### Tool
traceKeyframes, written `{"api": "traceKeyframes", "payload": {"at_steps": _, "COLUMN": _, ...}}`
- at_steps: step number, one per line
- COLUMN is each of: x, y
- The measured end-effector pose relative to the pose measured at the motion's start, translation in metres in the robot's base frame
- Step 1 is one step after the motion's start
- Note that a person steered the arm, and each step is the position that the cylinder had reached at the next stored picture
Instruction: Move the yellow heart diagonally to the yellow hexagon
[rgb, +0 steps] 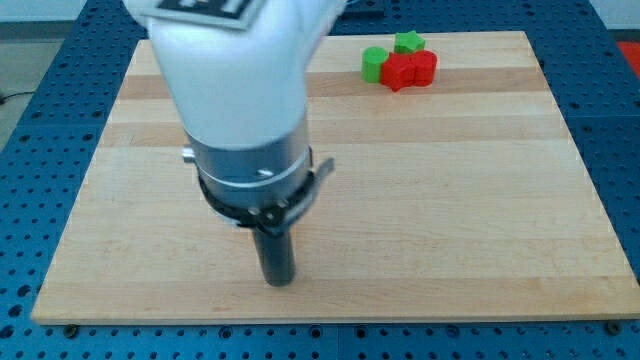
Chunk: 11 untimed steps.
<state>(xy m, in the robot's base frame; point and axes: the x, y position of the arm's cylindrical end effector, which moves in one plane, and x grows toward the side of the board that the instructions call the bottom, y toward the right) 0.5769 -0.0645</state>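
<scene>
Yellow heart and yellow hexagon did not show, perhaps hidden behind the arm, so progress could not be judged. My tip (277, 281), a gripless tool holding nothing, stood at 7 o'clock, well apart from the green (374, 64) and red blocks (410, 70) at 1 o'clock on the surface (450, 200).

views: 1 | looks down from above the board's (450, 200) bottom edge | whole board visible

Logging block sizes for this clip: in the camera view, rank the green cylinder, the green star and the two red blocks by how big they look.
1. Red blocks: largest. They touch, so which of the two is bigger is unclear.
2. Green cylinder and green star: both smaller and about alike; the star sits farther back, partly hidden by the red blocks, so I won't rank them.
</scene>
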Motion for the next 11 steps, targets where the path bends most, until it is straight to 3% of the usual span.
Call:
{"api": "traceKeyframes", "payload": {"at_steps": 4, "x": -0.100, "y": 0.005}}
{"api": "traceKeyframes", "payload": {"at_steps": 7, "x": -0.111, "y": 0.004}}
{"api": "traceKeyframes", "payload": {"at_steps": 9, "x": -0.155, "y": -0.062}}
{"api": "traceKeyframes", "payload": {"at_steps": 11, "x": -0.134, "y": -0.045}}
